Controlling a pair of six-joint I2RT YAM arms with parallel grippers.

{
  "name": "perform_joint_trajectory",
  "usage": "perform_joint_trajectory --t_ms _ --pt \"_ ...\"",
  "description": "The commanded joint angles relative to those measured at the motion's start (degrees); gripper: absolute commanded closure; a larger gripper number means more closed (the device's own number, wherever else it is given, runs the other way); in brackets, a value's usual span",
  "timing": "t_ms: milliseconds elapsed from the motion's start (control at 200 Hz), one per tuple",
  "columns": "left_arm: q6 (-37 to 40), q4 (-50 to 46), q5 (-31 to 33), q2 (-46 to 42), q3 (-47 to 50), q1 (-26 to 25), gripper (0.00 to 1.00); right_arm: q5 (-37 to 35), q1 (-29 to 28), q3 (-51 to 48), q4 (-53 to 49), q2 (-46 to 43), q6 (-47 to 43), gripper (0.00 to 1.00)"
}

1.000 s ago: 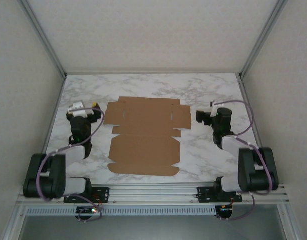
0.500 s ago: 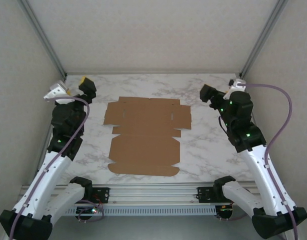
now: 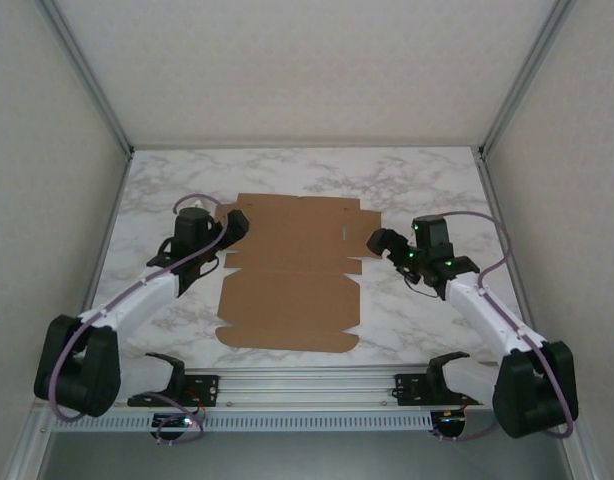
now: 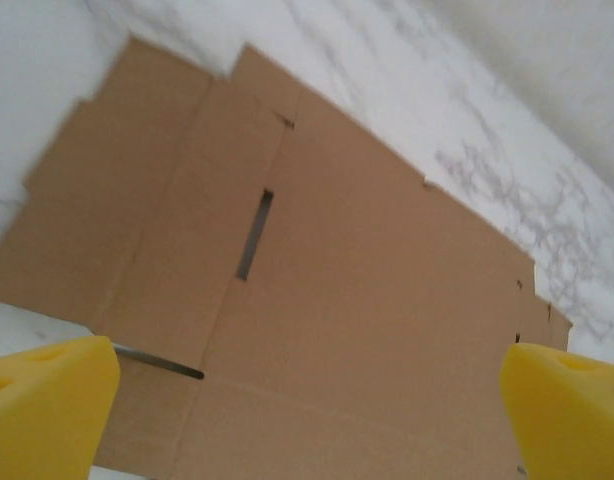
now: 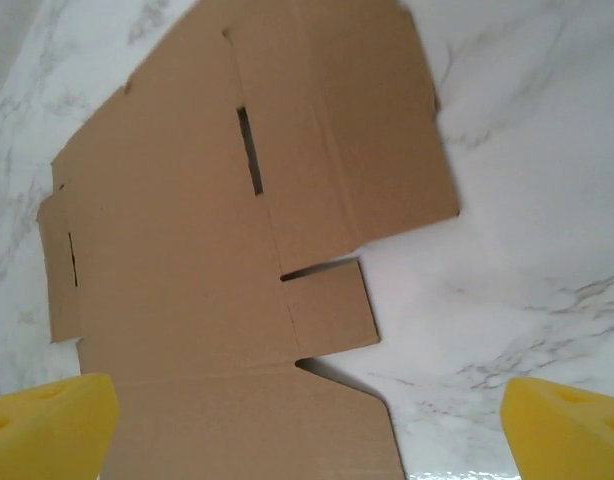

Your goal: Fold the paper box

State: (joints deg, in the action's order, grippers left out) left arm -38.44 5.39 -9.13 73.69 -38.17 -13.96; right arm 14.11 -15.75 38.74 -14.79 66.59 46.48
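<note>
One marble table (image 3: pixel 427 320) spreads under and all round the box (image 3: pixel 292 270), which lies flat, unfolded, flaps (image 5: pixel 337 120) out, prob. so each arm gets a side to work. Over the box's far-left corner hangs the left gripper (image 3: pixel 232 222), jaws wide, holding nothing; at the box's right edge sits the right gripper (image 3: pixel 379 242), likewise wide & empty. Mirrored approach, I'd judge: ready to lift opp. side flaps. Yellow pads (image 4: pixel 47 400) frame the slot (image 4: pixel 254 235) in the box's left part.
</note>
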Motion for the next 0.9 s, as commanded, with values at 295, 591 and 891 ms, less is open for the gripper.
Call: perform_joint_trajectory --t_ms 295,591,891 --pt "-2.28 1.03 -10.63 19.28 -11.27 0.07 0.11 12.21 1.4 -4.21 26.93 17.88 18.77 0.01" --pt "-4.95 5.89 -15.13 26.86 -9.2 3.94 0.16 11.41 1.34 -6.84 40.73 24.19 23.27 0.02" --pt "-3.92 5.01 -16.67 29.12 -8.98 4.77 0.19 10.65 1.77 -5.86 50.96 29.91 24.39 0.04"
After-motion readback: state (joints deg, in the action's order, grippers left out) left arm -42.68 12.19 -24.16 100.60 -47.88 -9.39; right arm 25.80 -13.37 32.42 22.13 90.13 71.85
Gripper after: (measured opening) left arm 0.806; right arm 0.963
